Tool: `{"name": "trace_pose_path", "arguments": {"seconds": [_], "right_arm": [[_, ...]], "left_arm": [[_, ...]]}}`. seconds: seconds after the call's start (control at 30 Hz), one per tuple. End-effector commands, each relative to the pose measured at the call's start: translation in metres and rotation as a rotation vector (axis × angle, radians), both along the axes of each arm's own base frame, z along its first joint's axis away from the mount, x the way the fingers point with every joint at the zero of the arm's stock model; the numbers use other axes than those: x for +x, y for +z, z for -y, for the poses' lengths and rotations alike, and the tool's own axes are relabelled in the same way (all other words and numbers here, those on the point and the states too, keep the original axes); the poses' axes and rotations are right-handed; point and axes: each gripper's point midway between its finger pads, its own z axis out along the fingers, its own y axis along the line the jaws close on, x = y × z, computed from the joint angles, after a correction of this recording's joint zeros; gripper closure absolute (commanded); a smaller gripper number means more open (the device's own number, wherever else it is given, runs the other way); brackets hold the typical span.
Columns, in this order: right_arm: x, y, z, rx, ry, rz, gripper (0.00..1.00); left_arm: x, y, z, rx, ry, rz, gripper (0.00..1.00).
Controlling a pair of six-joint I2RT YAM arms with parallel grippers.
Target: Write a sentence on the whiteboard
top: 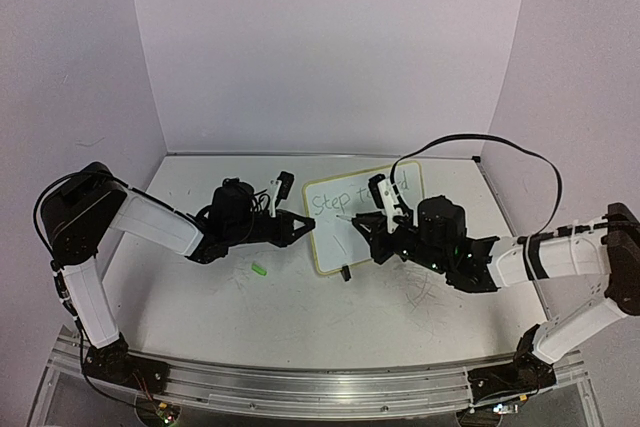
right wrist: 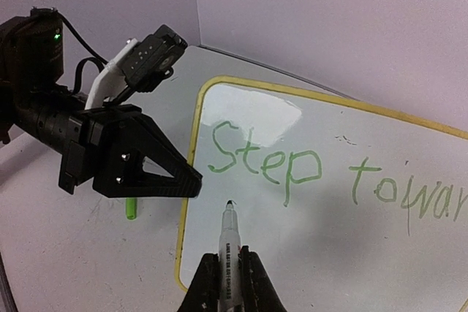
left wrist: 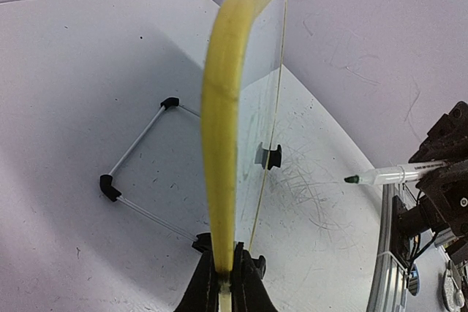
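Sentence [right wrist: 292,169]: green script, "Step towar" legible, the rest cut off at the right wrist view's edge; overhead, partly hidden behind right gripper [right wrist: 228,272]. Whiteboard [right wrist: 344,246] propped on wire stand [left wrist: 139,144] mid-tabletop [top: 250,317]; green cap [right wrist: 130,208] near its left rim. Left gripper [right wrist: 191,179] reaches in level, clenched on that rim; right gripper grasps marker [right wrist: 229,239], tip just below "Step".

Looks like a robotics lab test cell to me. Plain white panels [top: 330,47] box in a scuffed white worktop [top: 300,317] on three sides. The left arm [top: 150,222] and right arm [top: 545,257] are bolted to an aluminium rail [top: 320,382] along the front edge, and a loose black cable [top: 490,137] loops overhead.
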Motion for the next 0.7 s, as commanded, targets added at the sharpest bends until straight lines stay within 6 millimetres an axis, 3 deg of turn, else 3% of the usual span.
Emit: {"name": "trace_pose_path", "arguments": {"seconds": [0.0,0.37,0.67], "right_arm": [[-0.003,0.012,-0.004,0.030,0.016,0.037,1.00],[0.002,0.003,-0.006,0.025,-0.021,-0.001,1.00],[-0.008,-0.006,-0.021,-0.007,0.050,-0.009,1.00]], "left_arm": [[0.010,-0.001,-0.005,0.037,0.055,0.016,1.00],[0.008,0.001,-0.005,0.039,0.054,0.020,1.00],[0.008,0.000,-0.004,0.041,0.051,0.020,1.00]]}}
